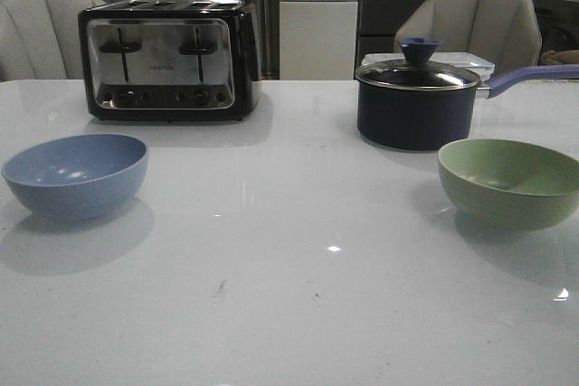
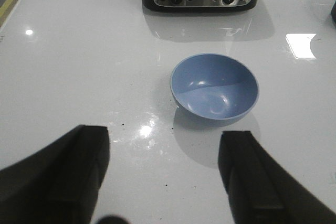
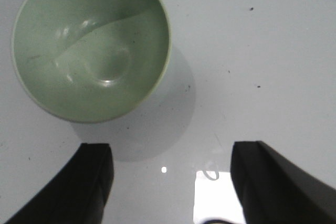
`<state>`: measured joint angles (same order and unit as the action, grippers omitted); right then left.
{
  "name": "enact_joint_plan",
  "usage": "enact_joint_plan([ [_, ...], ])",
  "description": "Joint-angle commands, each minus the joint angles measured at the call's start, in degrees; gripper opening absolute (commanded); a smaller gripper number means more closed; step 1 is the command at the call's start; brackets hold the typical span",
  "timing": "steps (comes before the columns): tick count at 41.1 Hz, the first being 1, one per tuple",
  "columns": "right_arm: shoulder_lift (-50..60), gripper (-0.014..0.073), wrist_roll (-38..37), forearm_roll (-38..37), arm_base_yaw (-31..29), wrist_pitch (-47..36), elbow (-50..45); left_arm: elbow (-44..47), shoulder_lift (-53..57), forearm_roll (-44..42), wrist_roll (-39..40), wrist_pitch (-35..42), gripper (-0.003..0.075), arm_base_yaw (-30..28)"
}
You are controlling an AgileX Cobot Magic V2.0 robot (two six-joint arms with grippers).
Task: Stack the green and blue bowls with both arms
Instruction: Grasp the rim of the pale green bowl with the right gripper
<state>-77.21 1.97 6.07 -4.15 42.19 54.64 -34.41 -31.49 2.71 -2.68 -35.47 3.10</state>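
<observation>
The dusty blue bowl (image 1: 76, 174) stands upright and empty on the white table at the left. The pale green bowl (image 1: 510, 183) stands upright and empty at the right. Neither arm shows in the front view. In the left wrist view my left gripper (image 2: 165, 142) is open and empty above the table, short of the blue bowl (image 2: 214, 86). In the right wrist view my right gripper (image 3: 172, 158) is open and empty above the table, with the green bowl (image 3: 92, 45) ahead of it, nearer one finger.
A black and chrome toaster (image 1: 168, 59) stands at the back left. A dark navy saucepan (image 1: 417, 101) with a glass lid and purple handle stands at the back right, just behind the green bowl. Chairs stand beyond the table's far edge.
</observation>
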Motion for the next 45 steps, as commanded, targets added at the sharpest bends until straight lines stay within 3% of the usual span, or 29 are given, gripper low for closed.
enact_joint_plan([
  [1,-4.78,0.0573,0.11,0.53,-0.34,-1.84,5.39,-2.05,-0.45,0.43,-0.03,4.77,0.0507,0.44],
  [13,-18.38,0.0573,0.54,0.53,-0.28,-1.87,13.8,-2.05,-0.45,0.43,-0.03,4.77,0.0507,0.44],
  [30,-27.6,0.0563,2.26,2.24,-0.23,1.36,20.38,-2.05,-0.45,0.43,-0.03,4.77,0.0507,0.44],
  [45,-28.39,0.0179,3.51,4.51,-0.23,2.2,21.47,-2.05,-0.45,0.43,-0.03,4.77,0.0507,0.44],
])
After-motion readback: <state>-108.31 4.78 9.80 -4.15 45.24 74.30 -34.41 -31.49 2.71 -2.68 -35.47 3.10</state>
